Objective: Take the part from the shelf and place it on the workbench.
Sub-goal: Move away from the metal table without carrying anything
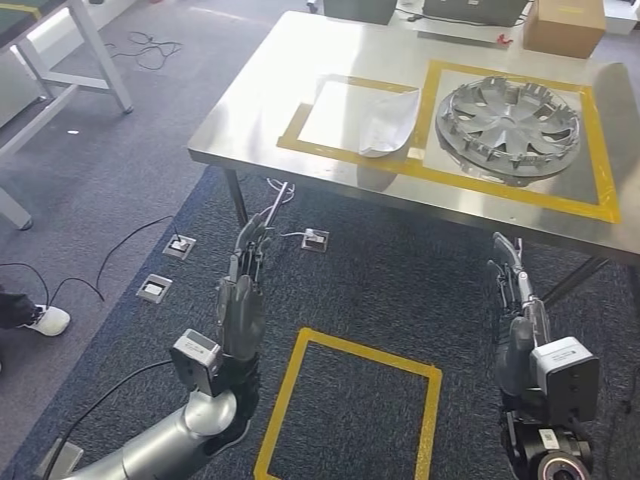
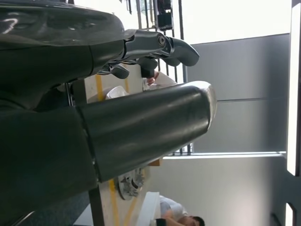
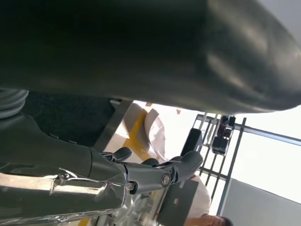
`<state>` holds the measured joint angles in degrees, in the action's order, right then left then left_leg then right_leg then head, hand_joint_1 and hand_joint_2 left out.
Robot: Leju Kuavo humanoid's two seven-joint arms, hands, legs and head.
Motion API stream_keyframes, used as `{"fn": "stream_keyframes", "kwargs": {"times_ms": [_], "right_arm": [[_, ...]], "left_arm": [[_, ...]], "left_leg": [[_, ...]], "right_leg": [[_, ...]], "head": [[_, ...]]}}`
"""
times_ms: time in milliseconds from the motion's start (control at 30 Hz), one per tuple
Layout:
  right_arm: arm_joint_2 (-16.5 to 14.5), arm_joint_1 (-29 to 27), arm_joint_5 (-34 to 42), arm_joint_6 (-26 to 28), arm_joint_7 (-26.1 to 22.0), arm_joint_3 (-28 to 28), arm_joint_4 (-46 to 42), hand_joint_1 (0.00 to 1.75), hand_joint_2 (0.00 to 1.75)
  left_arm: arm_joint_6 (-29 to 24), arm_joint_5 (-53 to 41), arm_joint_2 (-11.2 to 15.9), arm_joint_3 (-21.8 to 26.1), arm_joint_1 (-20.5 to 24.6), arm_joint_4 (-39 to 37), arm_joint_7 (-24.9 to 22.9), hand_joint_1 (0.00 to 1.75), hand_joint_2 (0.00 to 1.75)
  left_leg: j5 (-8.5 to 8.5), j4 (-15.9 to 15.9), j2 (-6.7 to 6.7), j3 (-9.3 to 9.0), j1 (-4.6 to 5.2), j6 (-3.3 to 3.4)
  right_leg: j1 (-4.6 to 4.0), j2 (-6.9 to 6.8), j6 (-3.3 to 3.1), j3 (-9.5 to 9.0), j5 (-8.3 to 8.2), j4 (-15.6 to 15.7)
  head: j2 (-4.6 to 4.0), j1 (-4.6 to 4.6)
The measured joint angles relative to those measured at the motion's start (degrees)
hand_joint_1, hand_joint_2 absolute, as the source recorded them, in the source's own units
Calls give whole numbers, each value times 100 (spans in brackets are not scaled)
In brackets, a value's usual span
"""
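No text, label or number is legible on anything here

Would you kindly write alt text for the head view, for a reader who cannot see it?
A steel workbench holds a silver hubcap in one yellow-taped rectangle and a white curved part in another. Below, the robot's left hand and right hand hang empty over dark carpet marked with a yellow tape square.

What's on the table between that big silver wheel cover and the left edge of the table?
In the head view, a white curved part lies in the smaller yellow-taped rectangle, left of the wheel cover. Beyond it, toward the left edge, the steel table is bare.
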<state>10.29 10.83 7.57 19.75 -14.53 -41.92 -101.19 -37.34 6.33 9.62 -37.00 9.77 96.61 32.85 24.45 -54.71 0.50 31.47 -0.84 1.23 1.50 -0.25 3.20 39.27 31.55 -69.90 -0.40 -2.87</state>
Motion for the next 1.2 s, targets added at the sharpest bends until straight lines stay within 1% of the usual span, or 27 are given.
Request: {"fn": "stream_keyframes", "kwargs": {"times_ms": [33,67,100,133,167,200,233,267,333,367,400,467,500,533,567,600,633,667,700,733,800,833,1033,1067,1133,1167,1200], "right_arm": [[3,-10,-2,2,3,1,-1,0,0],[6,-17,-6,4,5,2,-1,0,0],[5,-22,-10,5,4,2,-1,0,0],[5,-21,-14,4,3,2,-3,0,0],[5,-18,-18,-1,2,2,-7,0,0],[5,-14,-19,-8,-3,2,-10,0,0],[5,-10,-20,-19,-8,3,-14,0,0],[5,-7,-20,-32,-14,3,-15,0,0],[5,0,-19,-56,-27,2,-14,0,0],[5,7,-15,-65,-33,2,-12,0,0],[5,15,-10,-71,-39,2,-10,0,0],[5,22,3,-90,-51,2,-7,0,0],[5,21,10,-103,-56,0,-7,0,0],[5,21,16,-116,-60,-2,-5,0,0],[4,21,24,-124,-63,-4,-2,0,0],[4,22,33,-126,-65,-5,1,0,0],[4,24,39,-127,-68,-5,4,0,0],[3,26,43,-128,-72,-4,6,0,0],[3,28,45,-131,-74,-3,6,0,0],[3,32,45,-133,-76,-2,5,0,0],[4,39,46,-134,-75,-2,5,0,0],[4,42,47,-133,-74,-3,5,0,0],[3,40,52,-133,-71,-3,8,0,0],[4,35,53,-132,-70,-2,10,0,0],[4,28,60,-128,-64,-2,21,0,0],[4,26,62,-127,-61,-2,27,0,0],[3,28,64,-127,-56,-3,33,0,0]], "left_arm": [[2,2,1,0,-7,0,1,0,0],[6,4,2,0,-11,0,6,0,0],[10,6,3,0,-14,0,14,0,0],[14,7,3,0,-16,0,24,0,0],[16,7,3,0,-13,0,36,0,0],[16,7,4,0,-12,0,45,0,0],[16,7,4,0,-11,0,53,0,0],[15,7,5,0,-11,0,58,0,0],[14,6,11,-1,-21,0,64,0,0],[14,3,16,-1,-26,0,64,0,0],[14,-1,21,-2,-29,0,63,0,0],[5,-10,30,-2,-36,0,61,0,0],[-1,-15,34,-2,-40,0,58,0,0],[-7,-19,38,-2,-44,0,57,0,0],[-12,-23,42,-2,-45,0,55,0,0],[-17,-26,45,-2,-44,0,52,0,0],[-21,-27,48,-2,-44,0,51,0,0],[-25,-28,50,-2,-42,1,49,0,0],[-26,-29,51,-2,-39,4,47,0,0],[-28,-32,51,-2,-40,7,45,0,0],[-31,-36,52,-2,-43,13,40,0,0],[-32,-37,52,-2,-45,13,38,0,0],[-36,-37,52,-2,-46,13,37,0,0],[-36,-37,52,-2,-46,13,36,0,0],[-37,-42,44,-2,-52,13,28,0,0],[-37,-46,39,-2,-59,13,20,0,0],[-40,-52,35,-2,-68,13,9,0,0]], "left_leg": [[-45,-9,2,65,24,14],[-89,-20,1,130,46,19],[-127,-30,-1,187,64,19],[-163,-38,-3,232,76,14],[-197,-42,-3,268,89,0],[-239,-41,-2,293,89,-25],[-288,-33,1,313,78,-61],[-346,-13,3,333,62,-103],[-403,23,-10,375,49,-182],[-296,-41,-21,424,50,-210],[-86,-221,-32,501,50,-236],[496,-910,-40,717,16,-284],[682,-1297,-40,806,-2,-312],[728,-1584,-39,842,-18,-341],[634,-1705,-38,799,-36,-370],[449,-1629,-37,667,-54,-397],[280,-1360,-37,439,-76,-426],[231,-973,-39,162,-81,-452],[266,-590,-51,-81,-76,-433],[341,-296,-61,-243,-65,-394],[398,-105,-81,-296,-19,-262],[377,-116,-81,-273,-8,-231],[338,-113,-80,-243,2,-176],[302,-104,-68,-213,-10,-137],[44,-88,-42,79,-11,-25],[-107,-85,-31,258,-4,16],[-246,-86,-30,437,9,27]], "right_leg": [[-4,1,-9,-9,32,-219],[-13,2,-30,-110,-59,-234],[-29,5,-64,-307,-229,-29],[-55,10,-117,-564,-369,337],[-82,15,-174,-854,-426,761],[-110,21,-220,-1085,-419,1135],[-138,26,-255,-1224,-377,1388],[-161,30,-273,-1286,-361,1512],[-162,14,-301,-1234,-477,1641],[-143,5,-325,-1202,-555,1704],[-117,-10,-352,-1153,-634,1762],[-95,-20,-391,-1013,-759,1768],[-93,-29,-395,-919,-814,1742],[-88,-35,-388,-821,-864,1707],[-78,-41,-373,-717,-911,1663],[-63,-46,-351,-611,-951,1608],[-46,-49,-318,-507,-988,1542],[-37,-46,-280,-409,-1021,1478],[-34,-43,-241,-336,-1054,1424],[-38,-39,-203,-291,-1099,1394],[-38,-34,-141,-262,-1206,1421],[-35,-33,-123,-261,-1248,1445],[-28,-33,-90,-248,-1295,1460],[-20,-28,-74,-224,-1257,1445],[-7,-13,-32,-73,-542,503],[0,-6,-23,-63,-266,38],[-5,-2,-32,-147,-95,-333]], "head": [[-1,4],[-1,4],[-1,4],[-1,4],[-1,-3],[-1,-10],[-1,-15],[-1,-18],[-1,-3],[-1,-7],[-1,-22],[-1,-61],[-1,-73],[-1,-77],[-1,-83],[0,-88],[0,-95],[1,-115],[1,-132],[0,-135],[-1,-116],[-1,-101],[-1,-97],[-1,-90],[-1,-36],[-1,-10],[-1,10]]}}
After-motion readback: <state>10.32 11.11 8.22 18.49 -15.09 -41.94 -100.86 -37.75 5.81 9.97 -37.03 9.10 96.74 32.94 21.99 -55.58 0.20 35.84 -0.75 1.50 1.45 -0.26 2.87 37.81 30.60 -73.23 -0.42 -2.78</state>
